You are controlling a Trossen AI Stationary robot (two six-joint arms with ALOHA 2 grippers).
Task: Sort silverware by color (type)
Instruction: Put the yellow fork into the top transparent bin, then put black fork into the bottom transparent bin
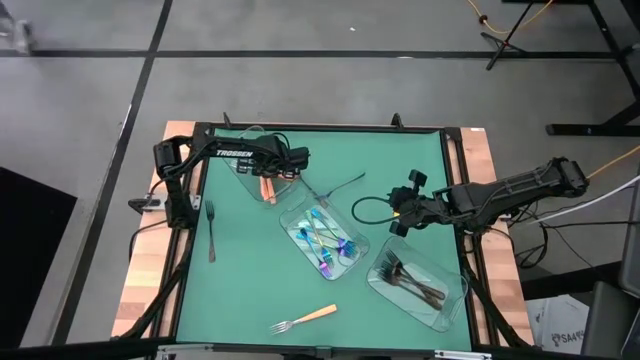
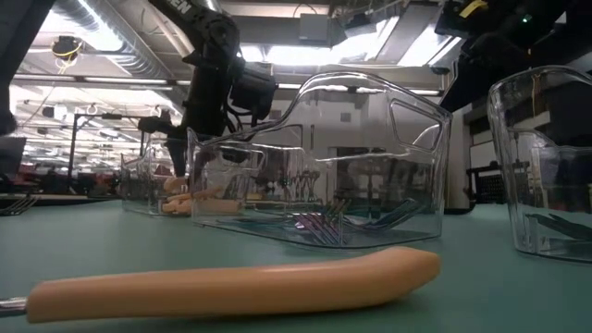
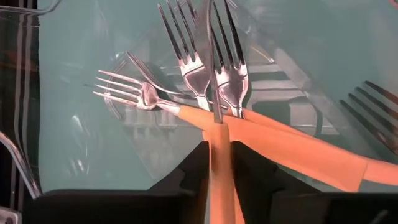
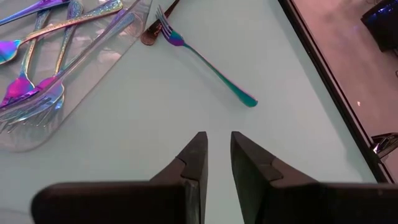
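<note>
Three trays on the tabletop (image 1: 240, 300): far-left tray (image 1: 248, 172) for orange forks, middle tray (image 1: 322, 238) for iridescent ones, near-right tray (image 1: 415, 285) for dark ones. Loose pieces: dark fork (image 1: 211, 230) at left, orange fork (image 1: 304, 319) near edge, iridescent fork (image 4: 205, 62) far of the middle tray. Left pincer (image 3: 219, 168) sits over the far-left tray, pinching an orange handle (image 3: 219, 155) above the forks (image 3: 186, 81) already in it. Judgement: step in hand is the drop. Lower until the handle is inside the walls, then release, so it won't bounce out. Right pincer (image 4: 216, 152) waits right of the middle tray, fingers slightly apart, nothing held.
</note>
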